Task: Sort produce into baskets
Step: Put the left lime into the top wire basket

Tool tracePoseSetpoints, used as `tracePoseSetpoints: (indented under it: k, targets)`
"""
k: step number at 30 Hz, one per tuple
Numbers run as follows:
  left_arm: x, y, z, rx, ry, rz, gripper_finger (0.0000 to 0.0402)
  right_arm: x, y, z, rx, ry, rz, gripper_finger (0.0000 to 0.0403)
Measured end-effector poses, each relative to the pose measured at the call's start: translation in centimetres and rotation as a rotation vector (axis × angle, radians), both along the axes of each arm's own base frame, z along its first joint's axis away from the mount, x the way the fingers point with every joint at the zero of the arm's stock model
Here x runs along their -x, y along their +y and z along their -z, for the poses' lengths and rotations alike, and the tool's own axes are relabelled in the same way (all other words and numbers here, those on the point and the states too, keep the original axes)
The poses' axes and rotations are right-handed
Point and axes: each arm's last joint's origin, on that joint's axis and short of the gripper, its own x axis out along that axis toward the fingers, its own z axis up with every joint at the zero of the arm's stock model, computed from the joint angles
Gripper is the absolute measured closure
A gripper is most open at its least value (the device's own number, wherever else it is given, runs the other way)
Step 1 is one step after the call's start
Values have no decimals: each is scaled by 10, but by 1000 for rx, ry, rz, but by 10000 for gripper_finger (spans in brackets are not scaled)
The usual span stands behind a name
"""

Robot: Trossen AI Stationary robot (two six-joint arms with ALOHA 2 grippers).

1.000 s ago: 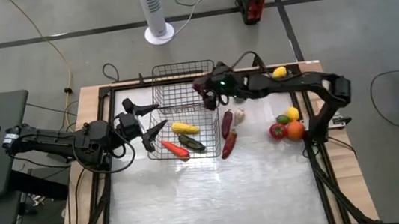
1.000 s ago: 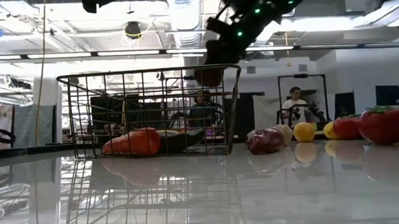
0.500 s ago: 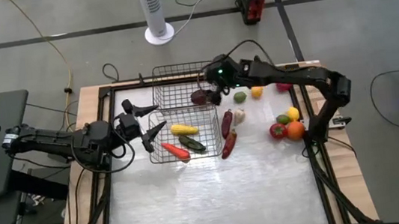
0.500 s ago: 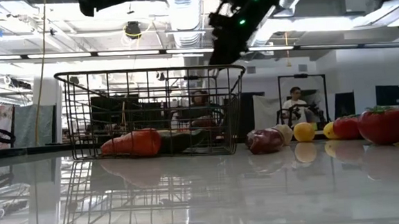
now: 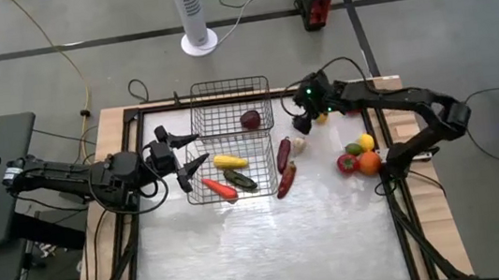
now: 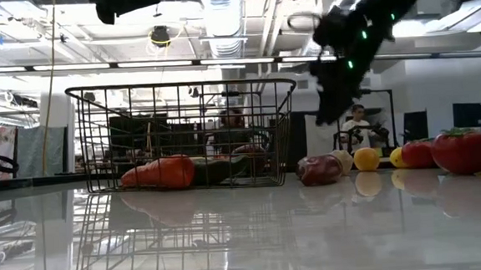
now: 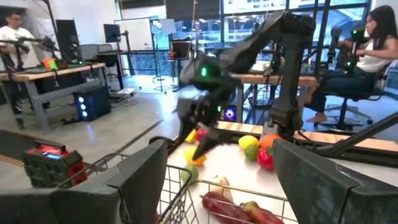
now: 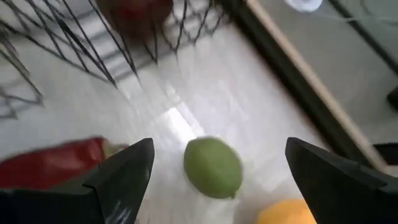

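Note:
Two black wire baskets stand one behind the other: the far one (image 5: 229, 84) holds a dark red round fruit (image 5: 250, 119), the near one (image 5: 198, 199) holds corn (image 5: 231, 161), a green vegetable (image 5: 241, 180) and a carrot (image 5: 220, 188). My right gripper (image 5: 303, 120) is open, right of the far basket, pointing down over a green lime (image 8: 212, 167), which lies on the table between its fingers, untouched. A yellow lemon (image 5: 322, 117) lies beside it. My left gripper (image 5: 196, 148) is open high above the near basket's left rim, clear of it.
Two dark red long vegetables (image 5: 283, 153) (image 5: 284, 182) and a pale bulb (image 5: 298, 143) lie right of the near basket. A red (image 5: 348, 163), an orange (image 5: 369, 163) and a yellow fruit (image 5: 366, 143) lie near the table's right edge. The table's near half is bare. People sit beyond the table.
My right gripper held the dark red round fruit above the far basket and let it go. The fruit now lies on the basket's floor. The gripper has then gone toward the table's right edge, out over the basket's rim, and stands above the lime.

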Motion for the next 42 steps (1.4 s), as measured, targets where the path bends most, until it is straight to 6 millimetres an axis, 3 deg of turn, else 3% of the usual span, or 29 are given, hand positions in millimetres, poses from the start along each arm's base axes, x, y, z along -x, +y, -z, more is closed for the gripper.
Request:
tracePoseSetpoints:
  k: [5, 12, 17, 28, 34, 38, 42]
  targets:
    - [0, 0, 0, 3, -1, 0, 123, 2, -9, 38, -41, 77, 10, 13]
    - [0, 0, 1, -6, 14, 0, 123, -3, -12, 61, -86, 152, -17, 16]
    - [0, 0, 1, -19, 19, -1, 123, -5, -14, 66, -84, 158, -34, 43]
    - [0, 0, 1, -20, 20, -2, 123, -10, -13, 62, -67, 122, -64, 145]
    - [0, 0, 1, -20, 20, -4, 123, -17, -8, 46, -90, 193, -80, 152]
    - [0, 0, 1, -20, 20, -4, 123, -28, -5, 12, 7, 211, -57, 152]
    - [0, 0, 1, -19, 20, -4, 123, -44, 0, -36, 130, 89, -41, 152]
